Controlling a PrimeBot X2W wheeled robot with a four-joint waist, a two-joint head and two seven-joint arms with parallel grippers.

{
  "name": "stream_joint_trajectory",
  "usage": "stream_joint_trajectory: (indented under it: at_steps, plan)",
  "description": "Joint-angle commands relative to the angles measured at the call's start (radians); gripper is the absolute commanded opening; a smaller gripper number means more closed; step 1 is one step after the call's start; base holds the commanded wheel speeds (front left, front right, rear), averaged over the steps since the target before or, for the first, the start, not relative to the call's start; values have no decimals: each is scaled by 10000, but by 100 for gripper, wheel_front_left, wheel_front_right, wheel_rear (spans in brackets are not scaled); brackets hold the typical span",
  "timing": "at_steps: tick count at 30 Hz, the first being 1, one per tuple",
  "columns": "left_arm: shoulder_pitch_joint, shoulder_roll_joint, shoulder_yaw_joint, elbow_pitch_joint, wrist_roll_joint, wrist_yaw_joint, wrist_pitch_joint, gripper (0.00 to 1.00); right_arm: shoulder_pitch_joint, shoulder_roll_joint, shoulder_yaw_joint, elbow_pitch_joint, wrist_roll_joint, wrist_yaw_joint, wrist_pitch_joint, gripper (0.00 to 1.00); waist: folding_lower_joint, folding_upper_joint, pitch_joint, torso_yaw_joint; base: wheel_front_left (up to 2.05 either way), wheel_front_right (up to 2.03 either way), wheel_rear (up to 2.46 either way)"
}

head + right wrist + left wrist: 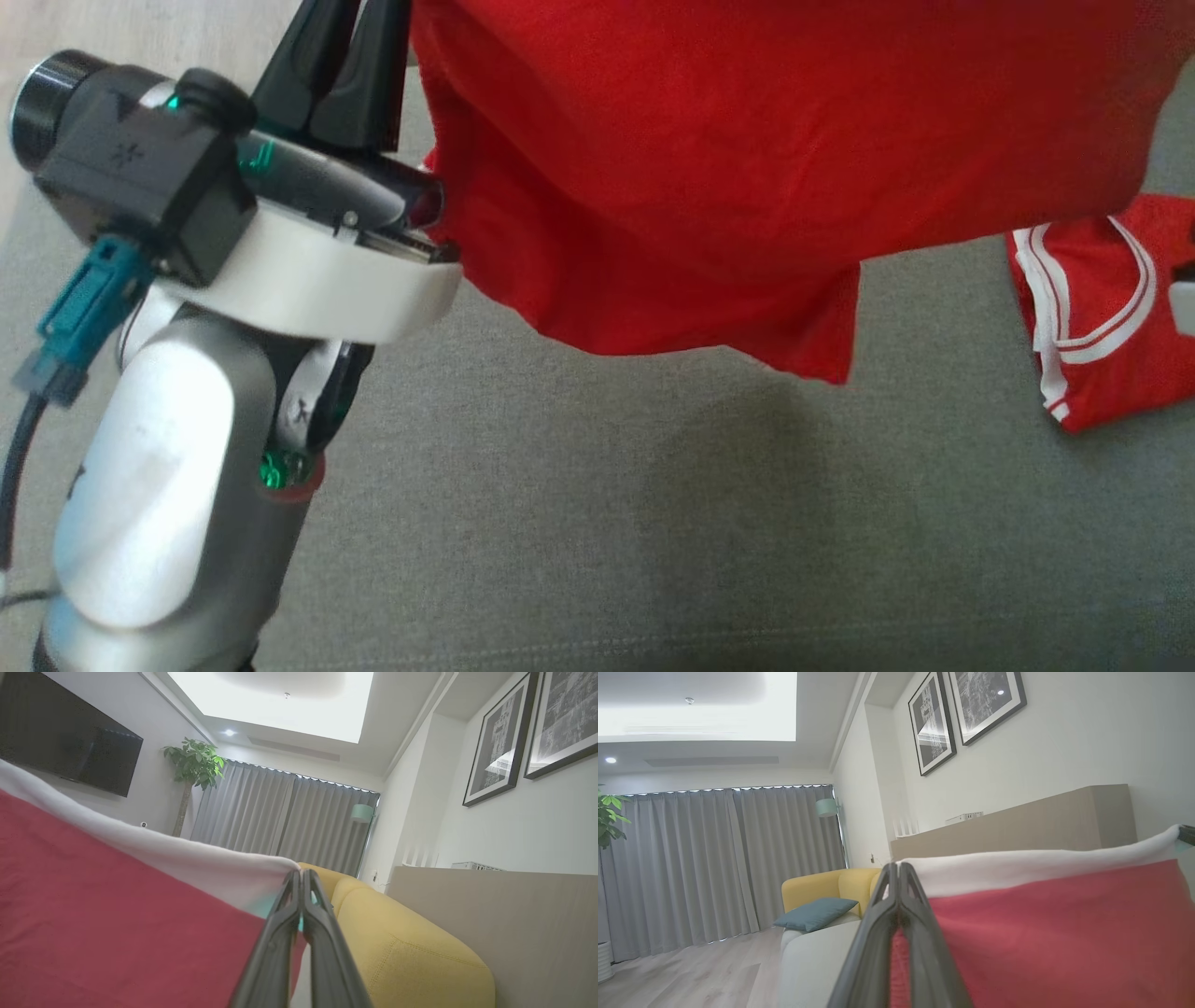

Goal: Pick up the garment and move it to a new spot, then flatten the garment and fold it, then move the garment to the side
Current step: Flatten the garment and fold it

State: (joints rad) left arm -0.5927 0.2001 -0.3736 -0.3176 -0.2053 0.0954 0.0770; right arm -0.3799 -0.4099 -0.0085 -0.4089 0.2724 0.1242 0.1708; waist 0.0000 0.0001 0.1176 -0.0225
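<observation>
The red garment (747, 168) hangs stretched above the grey cushioned surface (607, 523), its lower edge drooping just over it. My left gripper (338, 47) points upward at the garment's left edge, its fingers pressed together. In the left wrist view the left gripper (899, 868) is shut on the garment's white band (1017, 870), which runs taut to a dark fingertip (1186, 834) at the right edge. My right gripper (301, 875) is shut on the other end of the same white band (187, 858). A red piece with white stripes (1102, 308) lies on the surface at the right; whether it is joined to the garment is hidden.
A yellow armchair (822, 886) with a blue cushion (815, 912) stands beyond the grey surface. A wooden partition (1041, 821) runs along the wall under framed pictures (966, 709). Grey curtains (714, 858), a wall television (60, 732) and a plant (194, 765) lie further off.
</observation>
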Motion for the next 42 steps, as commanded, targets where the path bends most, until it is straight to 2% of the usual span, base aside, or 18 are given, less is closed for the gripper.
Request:
stream_joint_trajectory:
  at_steps: [1,5,8,15,19,24,29,34,38,42]
  plan:
    - [-676,282,443,-235,-59,-43,71,0,-324,-201,139,-275,78,65,72,0,0,-1,45,8,0,0,0]
    - [-1178,135,443,485,-342,-194,135,0,-848,-246,452,155,381,65,191,0,0,-1,355,41,0,0,0]
    - [-1821,-100,465,1530,-560,-319,-15,0,-1529,-302,735,971,645,65,154,0,0,-1,700,80,0,0,0]
    - [-4338,-712,862,5297,-769,-567,-1716,0,-4369,-161,1684,3785,1141,65,-508,0,0,-1,1529,75,0,0,0]
    - [-5789,-926,1164,7660,-871,-656,-2917,0,-6134,358,2129,5872,1289,65,-1099,0,0,-1,1770,-39,0,0,0]
    - [-6787,-1125,1495,9706,-952,-695,-3361,0,-7663,1285,2545,8430,1516,65,-2011,0,0,-1,2218,-264,0,0,0]
    - [-6359,-1311,2053,10828,-1027,-539,-3383,0,-8186,2294,2878,11182,1791,65,-2798,0,0,-1,2721,-378,0,0,0]
    - [-5464,-1451,2388,11974,-1171,-416,-3385,0,-8084,2888,3433,13352,1886,65,-3520,0,0,-1,3135,-347,0,0,0]
    - [-4980,-1488,2479,12373,-1213,-364,-3386,0,-7866,3144,3918,14257,2014,65,-3965,0,0,-1,3437,-328,0,0,0]
    - [-4360,-1494,2242,12040,-1325,-324,-3386,0,-7387,3225,4331,14485,2246,65,-4228,0,0,-1,3534,-282,0,0,0]
